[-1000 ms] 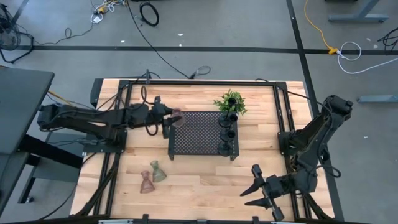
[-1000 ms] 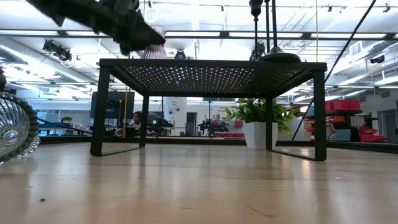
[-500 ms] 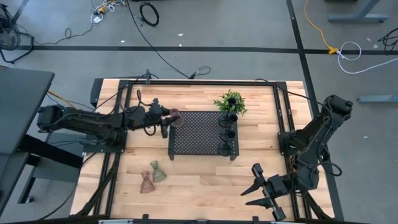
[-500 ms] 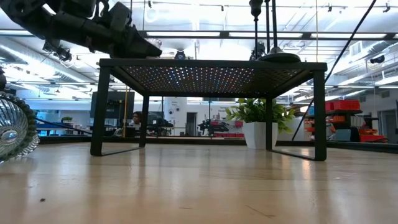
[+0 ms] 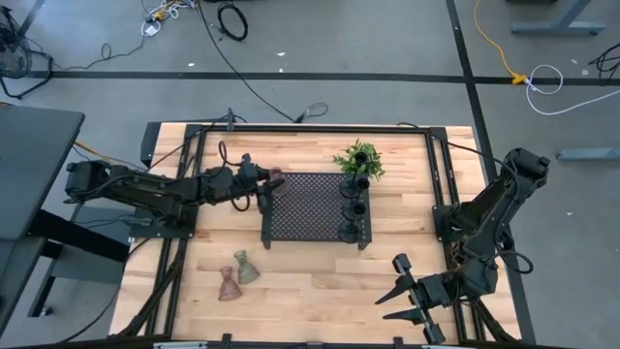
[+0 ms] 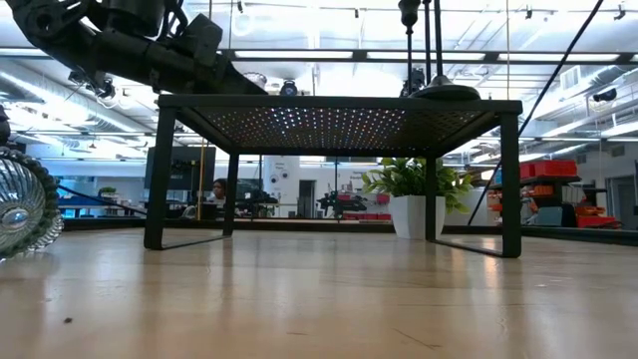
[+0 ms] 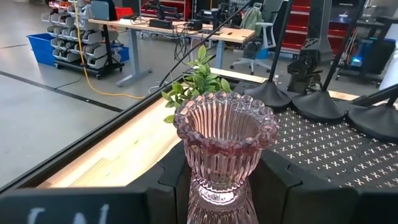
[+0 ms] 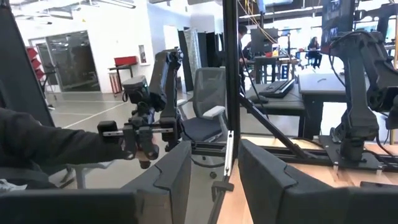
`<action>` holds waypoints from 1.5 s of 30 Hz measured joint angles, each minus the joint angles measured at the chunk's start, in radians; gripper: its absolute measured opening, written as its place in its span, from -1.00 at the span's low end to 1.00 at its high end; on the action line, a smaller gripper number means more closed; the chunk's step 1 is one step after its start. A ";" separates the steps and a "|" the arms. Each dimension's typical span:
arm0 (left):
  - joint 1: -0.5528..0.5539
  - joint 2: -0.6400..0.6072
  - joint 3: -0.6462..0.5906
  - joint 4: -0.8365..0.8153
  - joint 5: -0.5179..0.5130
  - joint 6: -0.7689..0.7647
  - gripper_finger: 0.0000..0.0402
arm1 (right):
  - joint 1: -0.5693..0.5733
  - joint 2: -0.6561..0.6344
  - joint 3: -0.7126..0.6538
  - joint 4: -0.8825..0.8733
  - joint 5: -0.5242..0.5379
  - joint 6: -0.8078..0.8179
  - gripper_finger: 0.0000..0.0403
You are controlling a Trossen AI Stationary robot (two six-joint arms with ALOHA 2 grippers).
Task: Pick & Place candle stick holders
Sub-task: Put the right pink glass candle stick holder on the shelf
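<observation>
Over the tray's (image 5: 315,206) left edge, seen from above, the left claw (image 5: 263,181) grips the pink holder (image 5: 275,180); three black holders (image 5: 353,206) line the tray's right side by the plant (image 5: 358,159), and two glass holders (image 5: 237,275) lie on the desk (image 5: 310,281) in front. The right claw (image 5: 405,302) waits, open and empty, at the desk's front right.

From desk height, the left arm (image 6: 130,45) hangs above the tray's corner; the holder itself is hidden.

At the left wrist, the pink holder (image 7: 224,152) stands upright between the fingers (image 7: 283,190), mesh just beyond. Best lower it straight, keep it upright, set its base fully on the mesh inside the rim, well apart from the black bases, then release.
</observation>
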 joint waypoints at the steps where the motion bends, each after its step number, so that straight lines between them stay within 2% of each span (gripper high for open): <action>1: 0.000 0.000 0.000 -0.001 0.000 0.000 -0.39 | 0.000 0.000 0.000 0.000 0.000 0.000 -0.35; 10: 0.000 -0.003 0.001 -0.022 -0.006 -0.035 -0.38 | -0.001 0.000 0.000 -0.001 0.000 -0.003 -0.35; 16: -0.002 0.000 -0.001 -0.040 -0.003 -0.063 0.17 | -0.001 0.000 0.000 -0.029 0.000 -0.006 -0.35; 20: -0.002 0.000 -0.001 -0.034 -0.003 -0.086 0.35 | -0.001 0.000 0.000 -0.045 0.000 -0.005 -0.35; 37: -0.002 -0.001 -0.001 0.060 0.015 -0.081 0.22 | -0.001 0.000 0.000 -0.047 0.000 -0.004 -0.35; 42: -0.002 -0.001 -0.001 0.063 -0.066 -0.074 0.22 | -0.001 0.000 0.000 -0.048 0.000 -0.003 -0.35; 45: -0.002 -0.004 -0.001 0.062 -0.048 -0.073 0.24 | -0.001 0.000 0.000 -0.055 0.000 -0.002 -0.35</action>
